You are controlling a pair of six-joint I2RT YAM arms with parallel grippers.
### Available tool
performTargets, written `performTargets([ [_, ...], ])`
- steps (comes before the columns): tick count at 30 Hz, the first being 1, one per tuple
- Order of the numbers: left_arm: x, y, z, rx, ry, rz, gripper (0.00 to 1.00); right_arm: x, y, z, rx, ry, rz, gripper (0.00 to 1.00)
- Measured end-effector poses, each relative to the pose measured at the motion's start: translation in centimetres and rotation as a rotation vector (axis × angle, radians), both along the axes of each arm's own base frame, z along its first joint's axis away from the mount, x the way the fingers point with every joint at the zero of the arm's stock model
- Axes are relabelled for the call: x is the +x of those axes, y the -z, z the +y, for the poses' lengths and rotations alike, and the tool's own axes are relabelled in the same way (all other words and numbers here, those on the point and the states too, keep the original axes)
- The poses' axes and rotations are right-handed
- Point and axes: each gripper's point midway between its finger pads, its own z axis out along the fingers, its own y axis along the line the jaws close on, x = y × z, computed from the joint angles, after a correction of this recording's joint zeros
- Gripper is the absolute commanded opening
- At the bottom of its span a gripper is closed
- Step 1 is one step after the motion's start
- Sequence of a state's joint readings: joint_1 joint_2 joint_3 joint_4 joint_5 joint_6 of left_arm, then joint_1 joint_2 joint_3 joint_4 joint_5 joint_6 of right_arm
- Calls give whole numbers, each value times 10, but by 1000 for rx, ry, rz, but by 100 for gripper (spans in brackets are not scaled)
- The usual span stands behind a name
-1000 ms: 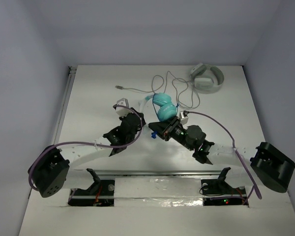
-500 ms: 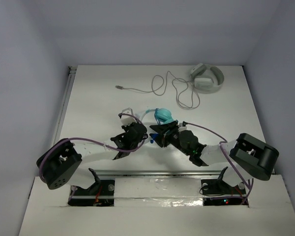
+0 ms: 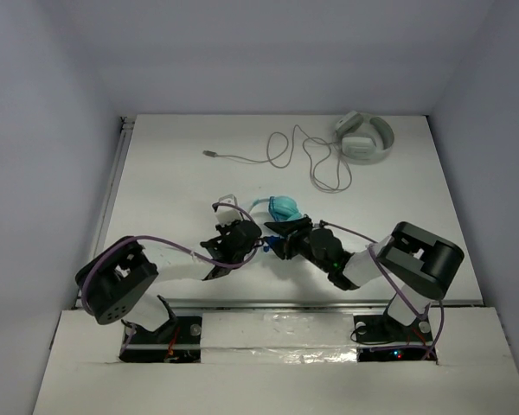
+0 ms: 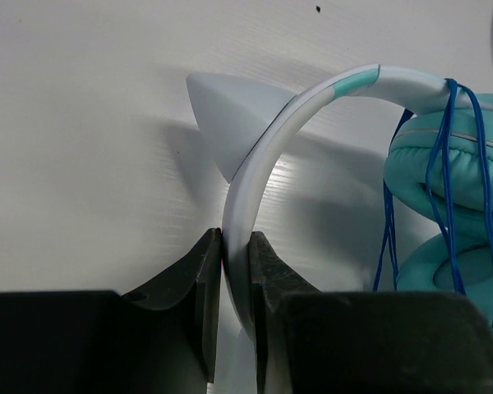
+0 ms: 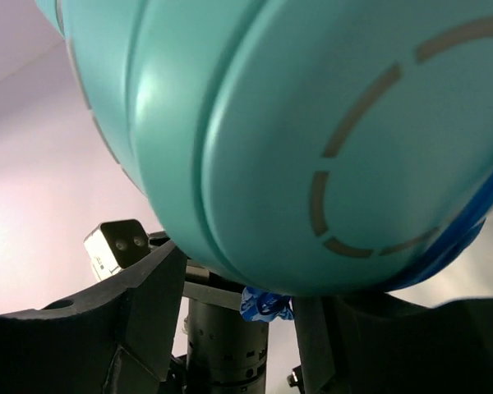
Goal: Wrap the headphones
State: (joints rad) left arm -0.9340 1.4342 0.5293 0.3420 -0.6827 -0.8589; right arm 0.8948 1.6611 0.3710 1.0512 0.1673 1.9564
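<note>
The headphones (image 3: 285, 207) are near the table (image 3: 173, 173) centre, with the blue cable (image 4: 448, 164) looped over the ear cups (image 4: 444, 205). My left gripper (image 4: 234, 246) pinches the white headband (image 4: 255, 180). My right gripper (image 3: 281, 235) straddles the cable's bundled end beside a cup, and I cannot tell its grip. Step: final turns, I judge. Next: tuck the end in without slackening. No container is visible.

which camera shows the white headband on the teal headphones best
Left wrist view: the headband arcs from the left claw, shut on it, to the ear cups. From the top it is barely visible; the right wrist shows only an ear cup.
</note>
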Motion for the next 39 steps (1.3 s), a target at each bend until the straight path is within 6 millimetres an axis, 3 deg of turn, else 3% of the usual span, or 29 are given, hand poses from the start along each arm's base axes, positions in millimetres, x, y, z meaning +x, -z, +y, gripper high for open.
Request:
performTargets([
  [8,-3,17,-2,28,17,38,0,14,4,11,-188,-40,-4,61],
  [12,-5,14,-11,10,53,53,0,16,-10,2,-324,-40,-60,61],
  [16,-18,14,-34,-23,151,89,0,16,-9,-17,-479,-29,-86,56],
  [19,-21,14,-41,-39,183,104,0,27,-16,-17,-598,-40,-104,52],
  [22,-23,10,-43,-37,201,109,0,33,-41,-20,-635,-33,-167,45],
  [25,-22,-6,-45,-39,222,92,0,26,-67,-39,-691,-19,-241,29],
  [26,-22,-13,-46,-45,229,82,0,24,-80,-47,-713,-8,-273,23],
  [27,-20,-22,-48,-53,236,70,0,23,-98,-54,-731,9,-311,9],
  [30,-15,-51,-58,-82,264,26,0,19,-161,-81,-763,87,-441,0],
  [35,-10,-101,-67,-109,310,-55,0,-15,-258,-155,-786,256,-641,2],
  [39,-13,-135,-71,-125,361,-100,0,-59,-301,-220,-760,360,-731,18],
])
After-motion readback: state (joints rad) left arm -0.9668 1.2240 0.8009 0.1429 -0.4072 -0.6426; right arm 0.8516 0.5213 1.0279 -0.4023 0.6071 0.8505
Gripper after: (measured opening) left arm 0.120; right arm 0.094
